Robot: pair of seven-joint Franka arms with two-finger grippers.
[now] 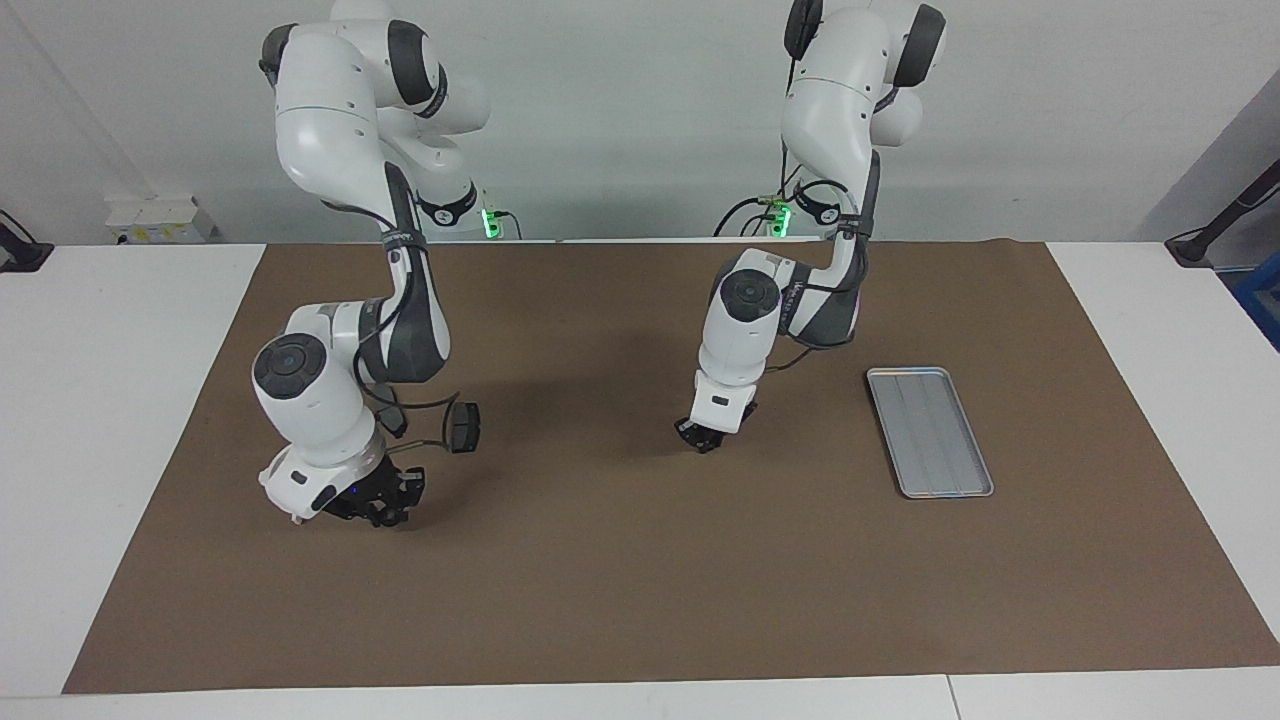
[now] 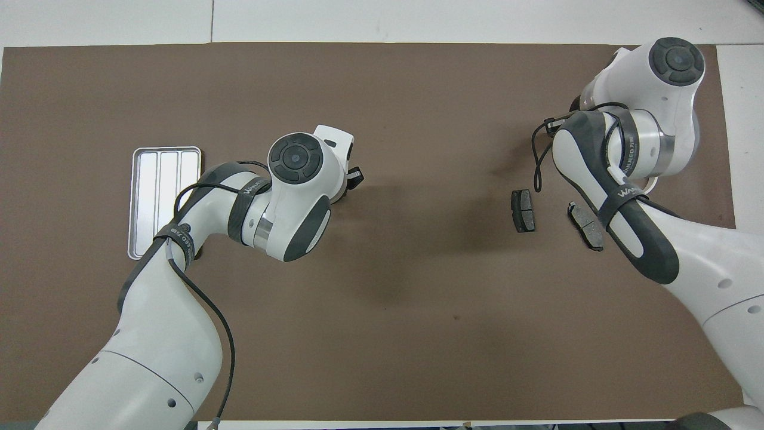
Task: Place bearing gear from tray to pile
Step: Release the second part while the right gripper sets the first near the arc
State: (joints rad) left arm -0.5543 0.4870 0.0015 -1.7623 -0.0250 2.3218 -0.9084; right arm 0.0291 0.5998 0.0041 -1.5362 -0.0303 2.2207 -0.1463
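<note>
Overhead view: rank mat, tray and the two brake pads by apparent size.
1. Mat
2. Tray
3. The two brake pads, one fully visible, one partly under the right arm: they look alike, so no ranking between them.

Even, bright light from above. Soft dark shadows lie on the brown mat under both arms. The tray shows mild sheen, no glare. Both views sharp.
</note>
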